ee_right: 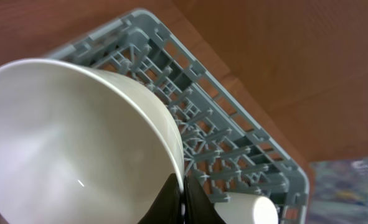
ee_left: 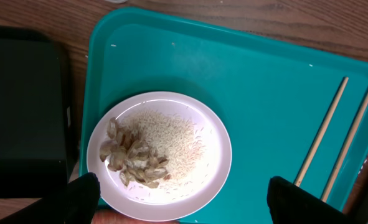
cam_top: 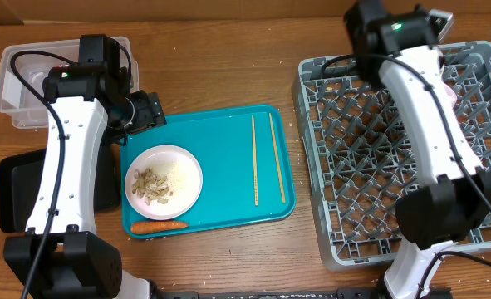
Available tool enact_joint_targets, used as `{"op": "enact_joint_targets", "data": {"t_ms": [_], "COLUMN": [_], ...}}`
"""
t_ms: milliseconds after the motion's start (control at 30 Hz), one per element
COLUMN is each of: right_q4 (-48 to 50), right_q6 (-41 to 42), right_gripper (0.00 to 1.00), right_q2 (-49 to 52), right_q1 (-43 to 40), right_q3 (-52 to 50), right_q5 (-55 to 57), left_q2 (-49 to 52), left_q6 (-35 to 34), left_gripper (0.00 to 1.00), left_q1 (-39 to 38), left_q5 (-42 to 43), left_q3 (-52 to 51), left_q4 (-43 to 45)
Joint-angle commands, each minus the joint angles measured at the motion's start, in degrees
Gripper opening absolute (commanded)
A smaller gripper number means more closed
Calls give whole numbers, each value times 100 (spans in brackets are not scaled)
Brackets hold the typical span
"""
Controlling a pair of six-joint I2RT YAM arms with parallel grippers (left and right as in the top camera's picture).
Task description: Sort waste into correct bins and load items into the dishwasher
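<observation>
Right gripper (ee_right: 184, 194) pinches the rim of one pale pink bowl (ee_right: 78, 137) over the rack (ee_right: 233, 143). Left gripper (ee_left: 185, 202) hangs open above one plate (ee_left: 220, 140) holding rice (ee_left: 171, 134) and scraps (ee_left: 131, 158) on the teal tray (ee_left: 252, 87), with two chopsticks (ee_left: 324, 127) and one carrot (cam_top: 158, 225). One tub (cam_top: 21, 83) and one black tray (cam_top: 17, 187) sit on the worktop (cam_top: 228, 58) at the left.

Tabletop (cam_top: 228, 75): brown, wood grain. Large tray (cam_top: 220, 149): plain teal. Plate (ee_left: 215, 134): pale pinkish-white, carrying white rice (ee_left: 168, 140) and pale tan nut scraps (ee_left: 134, 158). Carrot (cam_top: 158, 225): orange. Chopsticks (cam_top: 255, 162): light natural wood. Dish rack (cam_top: 353, 149): grey, lattice-patterned floor, openwork walls. Bowl (ee_right: 65, 143): plain glossy pale pink. Flat tray (ee_left: 22, 112): black. Tub (cam_top: 12, 91): clear, colourless. Left arm (cam_top: 62, 166) and right arm (cam_top: 424, 108): white shells, black joints and cabling.
</observation>
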Motion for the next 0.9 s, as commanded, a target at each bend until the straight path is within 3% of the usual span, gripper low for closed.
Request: {"op": "enact_joint_targets", "data": {"t_ms": [0,233,600,667,833,867], "right_q4": [306,1097,1292,1187,872,859], "right_q6": [321,321,319,319,341,369], "right_gripper": [4,4,6,12,54,57], "right_q2": [48,48,48,48,-11,-63], "right_q1": [31,153,885,1008,1220,1217], "right_q3": [-824,-2138,-2474,-2474,-2470,-2452], "right_q5": [680,494,-546,-942,-1510,-1572], "left_q2": [-87,-87,-87,-87,-87,-87], "left_q6": [114,114,116,116,116,116], "left_gripper": [88,88,88,88,88,89], "left_q1": [-2,-2,-2,-2,-2,-2], "left_q5": [-57,-55,-57,-57,-57,-57], "left_q3": [109,109,109,109,109,109], "left_q4": [-15,-13,-17,-20,-17,-17]}}
